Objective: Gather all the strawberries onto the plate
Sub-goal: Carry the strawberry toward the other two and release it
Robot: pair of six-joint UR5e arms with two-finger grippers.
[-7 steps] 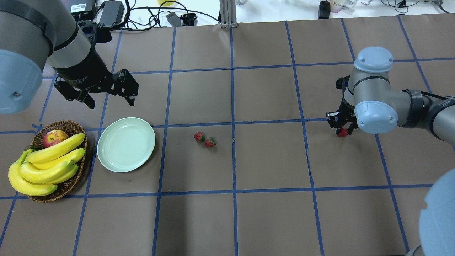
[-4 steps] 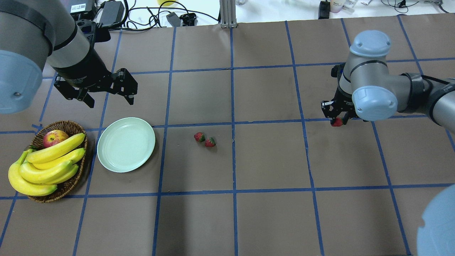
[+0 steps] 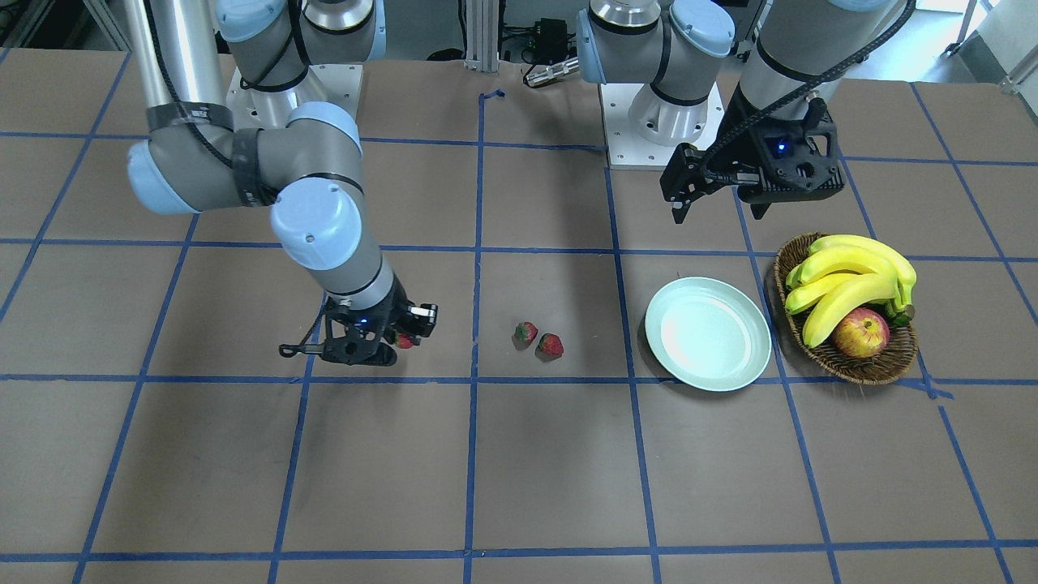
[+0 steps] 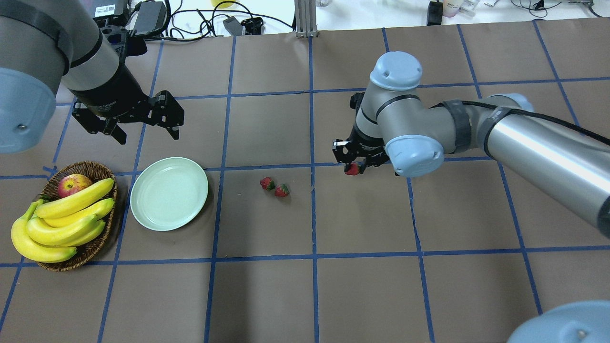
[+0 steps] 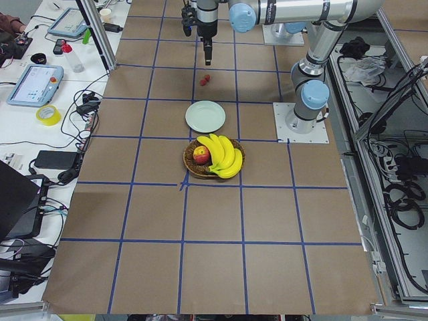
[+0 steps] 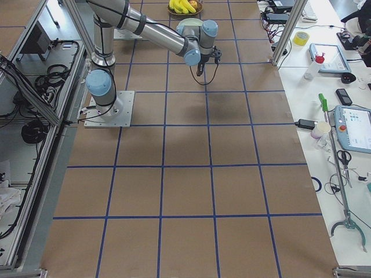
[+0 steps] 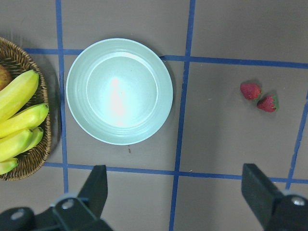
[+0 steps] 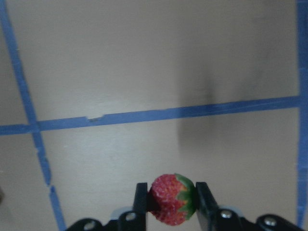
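Observation:
My right gripper (image 4: 353,167) is shut on a strawberry (image 8: 171,199) and holds it above the table, right of the other two; the berry also shows in the front view (image 3: 403,340). Two strawberries (image 4: 268,183) (image 4: 281,190) lie side by side on the table right of the plate (image 4: 169,193), and show in the left wrist view (image 7: 250,90) (image 7: 267,103). The pale green plate is empty (image 7: 119,91). My left gripper (image 4: 145,131) is open and empty, hovering behind the plate.
A wicker basket (image 4: 97,243) with bananas (image 4: 57,224) and an apple (image 4: 73,185) stands left of the plate. Cables and boxes (image 4: 152,16) lie past the table's far edge. Blue tape lines grid the brown table.
My right arm has carried the strawberry leftward, from the right side of the table to just right of the centre line. The left arm has not moved.

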